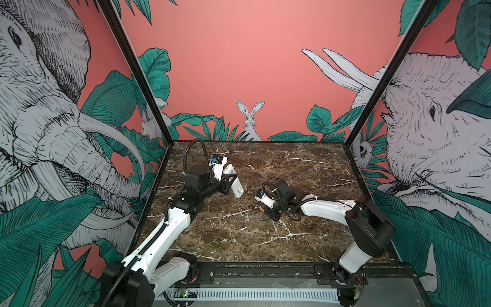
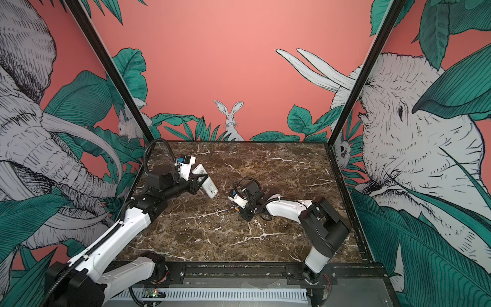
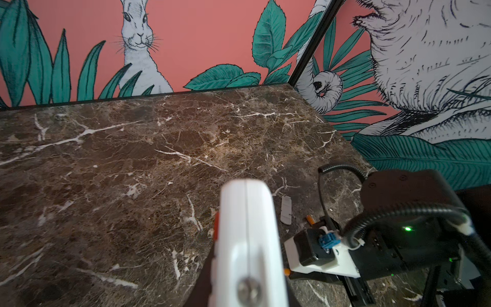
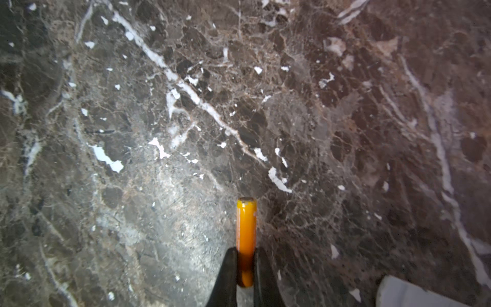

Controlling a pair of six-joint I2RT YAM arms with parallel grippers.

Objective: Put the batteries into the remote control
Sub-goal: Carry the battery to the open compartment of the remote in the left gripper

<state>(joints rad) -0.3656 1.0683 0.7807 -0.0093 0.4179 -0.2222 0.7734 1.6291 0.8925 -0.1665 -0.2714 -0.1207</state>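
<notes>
My left gripper is shut on the white remote control and holds it tilted above the left of the marble table. To its right, low over the table's middle, my right gripper is shut on an orange battery. Its tip sticks out past the fingers. In the left wrist view a second battery lies on the table just beyond the right gripper.
A small flat grey piece lies on the marble table between the remote and the right gripper. A pale corner shows at the edge of the right wrist view. Patterned walls close the table in at the back and both sides.
</notes>
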